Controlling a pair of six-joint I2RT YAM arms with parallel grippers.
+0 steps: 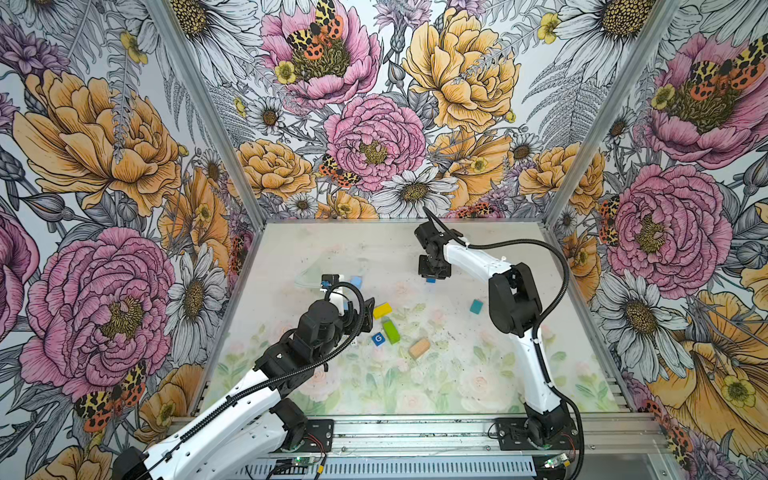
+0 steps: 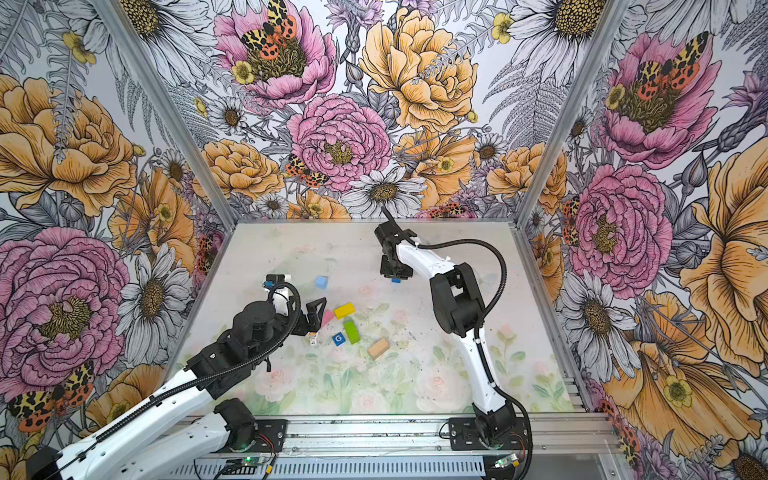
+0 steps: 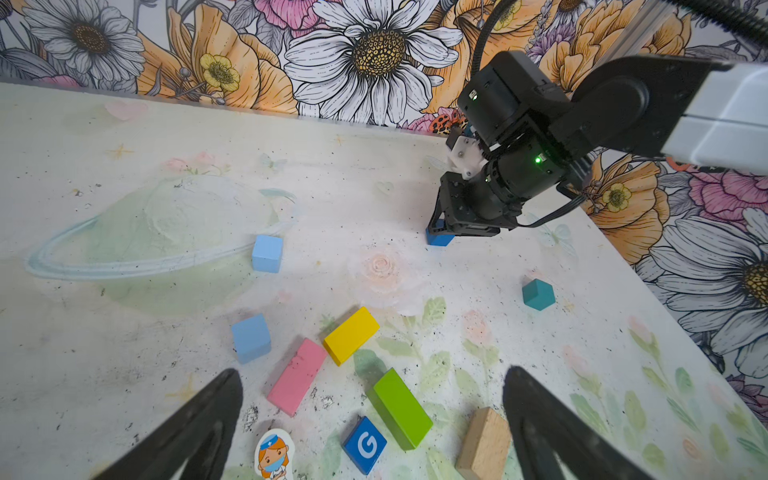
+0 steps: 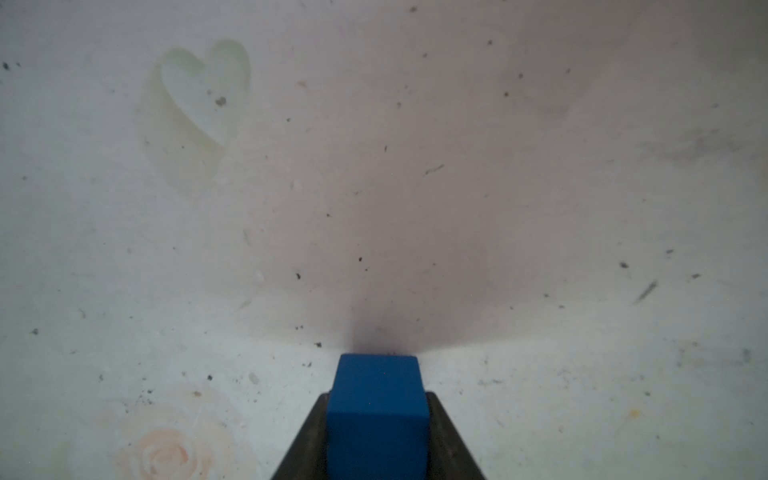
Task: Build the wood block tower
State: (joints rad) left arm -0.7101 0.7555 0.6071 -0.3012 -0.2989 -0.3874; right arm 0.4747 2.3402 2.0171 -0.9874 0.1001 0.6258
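Note:
The wood blocks lie loose on the mat: a yellow brick (image 1: 382,310), a green brick (image 1: 390,330), a tan brick (image 1: 419,348), a pink brick (image 3: 297,376), two light blue cubes (image 3: 267,253) (image 3: 250,337) and a flat white toy figure (image 3: 273,453). My left gripper (image 3: 372,372) hovers open above this cluster, nothing between its fingers. Farther back, my right gripper (image 4: 378,415) is shut on a dark blue cube (image 4: 376,378), low at the mat (image 1: 430,280).
A blue tile with a white G (image 1: 377,338) lies beside the green brick. A teal cube (image 1: 476,306) sits alone near the right arm's elbow. Flowered walls enclose the mat on three sides, with an aluminium rail (image 1: 415,432) along the front.

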